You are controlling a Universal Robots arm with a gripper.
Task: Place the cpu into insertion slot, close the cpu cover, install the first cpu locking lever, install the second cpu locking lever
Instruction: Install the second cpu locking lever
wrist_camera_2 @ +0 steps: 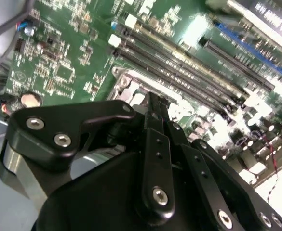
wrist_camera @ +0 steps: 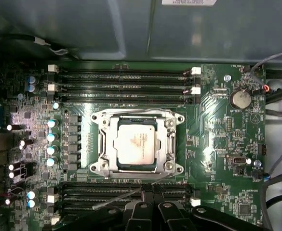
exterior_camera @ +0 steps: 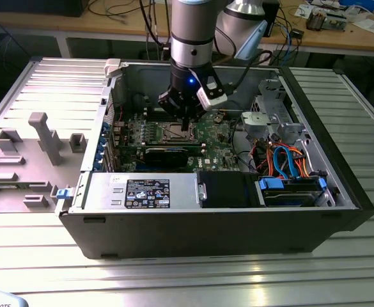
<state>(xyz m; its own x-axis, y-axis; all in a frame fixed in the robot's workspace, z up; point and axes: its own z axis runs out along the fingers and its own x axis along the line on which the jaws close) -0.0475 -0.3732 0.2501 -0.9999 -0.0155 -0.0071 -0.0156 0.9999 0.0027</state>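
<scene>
- The gripper [exterior_camera: 185, 117] hangs low inside the open computer case [exterior_camera: 340, 192], just above the green motherboard [wrist_camera: 213, 120]. In the first wrist view its black fingers [wrist_camera: 148, 204] sit tight side by side with nothing visible between them, so it looks clenched and empty.
- In that same view the fingertips lie over the memory slots [wrist_camera: 126, 192] just beside the socket, next to a thin silver wire that I take to be a cpu locking lever [wrist_camera: 126, 192], slanting across the slots. Whether the fingers actually touch it I cannot tell.
- The cpu [wrist_camera: 136, 144] already lies flat in the insertion slot [wrist_camera: 102, 166], its dull silver top facing up.
- The cpu cover [wrist_camera: 165, 144] appears folded down around the chip, its square window framing the metal top.
- Judging by the lever lying loose across the slots, it does not look hooked down yet, so the locking steps seem unfinished.
- Risk: the tips are close to the memory slots and small board parts, so a push off line could scrape them or slip off the thin wire.
- Risk: if the cover is not fully flat, forcing a lever could bend it or load the chip unevenly.
- Risk: the cables [exterior_camera: 282, 157] and drive cage [exterior_camera: 273, 115] on the exterior view's right crowd the arm's wrist.
</scene>
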